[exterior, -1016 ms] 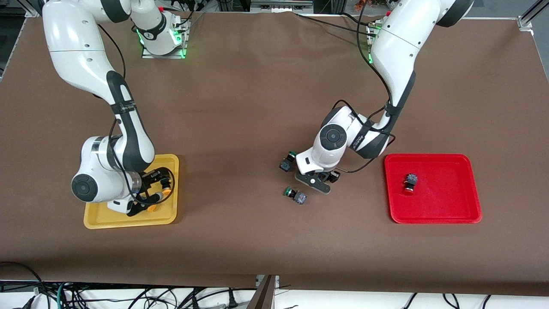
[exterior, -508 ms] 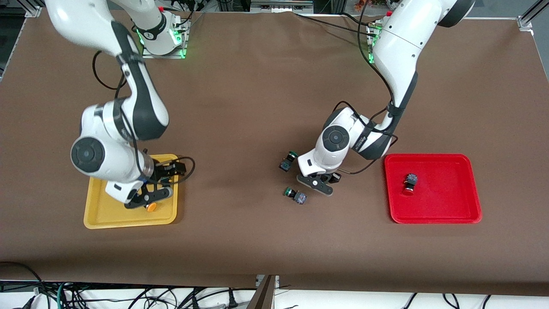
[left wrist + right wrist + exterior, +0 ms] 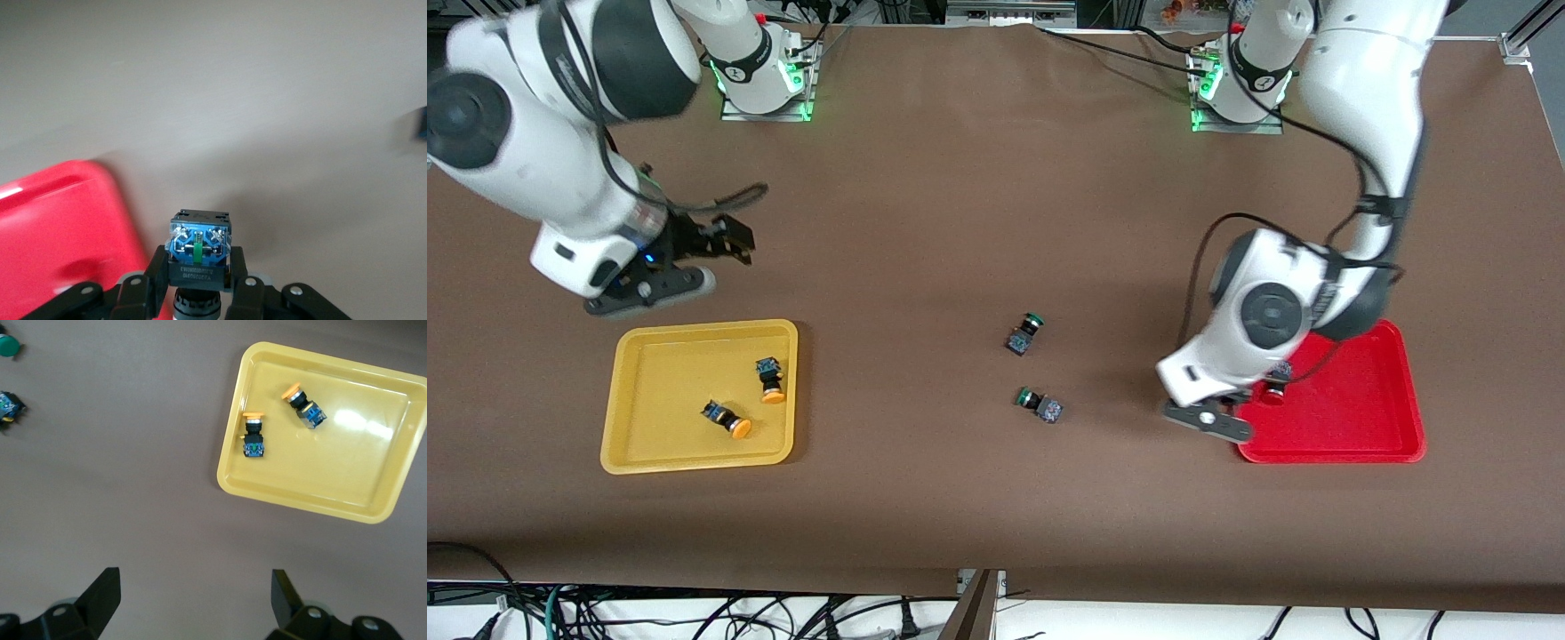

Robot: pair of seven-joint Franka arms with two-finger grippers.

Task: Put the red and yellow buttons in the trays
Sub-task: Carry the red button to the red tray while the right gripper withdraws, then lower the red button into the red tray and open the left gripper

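Observation:
My left gripper (image 3: 1209,425) hangs over the table at the red tray's (image 3: 1352,409) edge toward the right arm's end. It is shut on a blue-bodied button (image 3: 199,241) whose cap is hidden; the red tray (image 3: 60,227) lies beside it. A red button (image 3: 1275,394) in that tray shows partly past the arm. The yellow tray (image 3: 658,373) holds two yellow buttons (image 3: 769,380) (image 3: 727,420), also seen from above as button (image 3: 253,437) and button (image 3: 303,407). My right gripper (image 3: 654,289) is raised, farther from the camera than the yellow tray (image 3: 230,477), open and empty (image 3: 193,587).
Two green-capped buttons (image 3: 1024,333) (image 3: 1040,405) lie on the brown table between the trays, about midway. One green cap (image 3: 7,345) and a blue body (image 3: 8,405) show at the edge of the right wrist view.
The right gripper opened, left a yellow button in the yellow tray and rose away. The left gripper shut on a button beside the green ones and carried it to the red tray's edge.

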